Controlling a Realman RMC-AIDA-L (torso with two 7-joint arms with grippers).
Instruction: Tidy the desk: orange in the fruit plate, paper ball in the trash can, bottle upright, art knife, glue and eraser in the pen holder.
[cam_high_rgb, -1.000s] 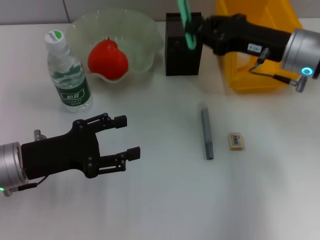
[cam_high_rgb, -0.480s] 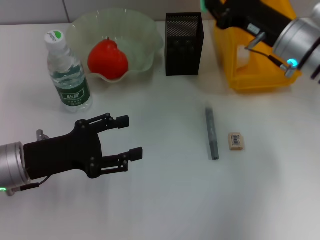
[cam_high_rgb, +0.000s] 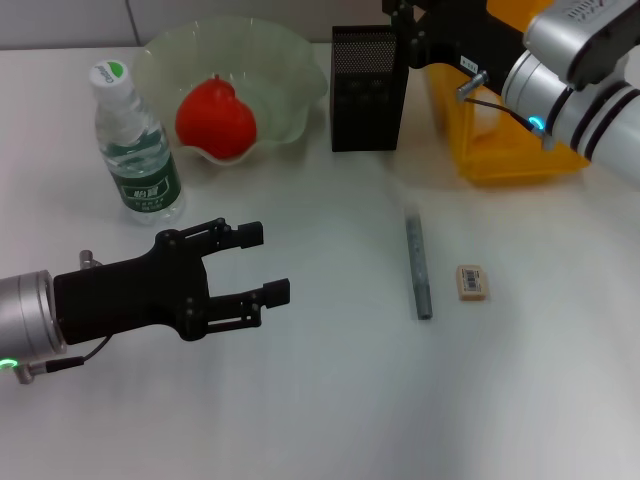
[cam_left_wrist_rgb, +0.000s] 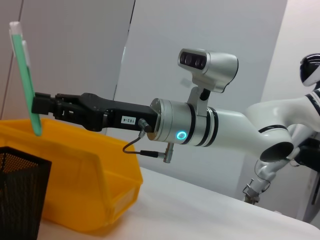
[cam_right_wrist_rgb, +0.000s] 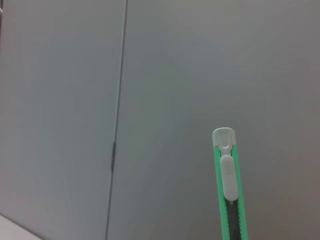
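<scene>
Right gripper (cam_left_wrist_rgb: 36, 105) clamped on green art knife (cam_left_wrist_rgb: 24, 75), held upright above pen holder (cam_high_rgb: 367, 88), trash can (cam_high_rgb: 505, 150) just beside. Eraser (cam_high_rgb: 472, 281) and grey glue stick (cam_high_rgb: 417, 264) on desk below. Left gripper (cam_high_rgb: 255, 262) wide open, empty.
</scene>
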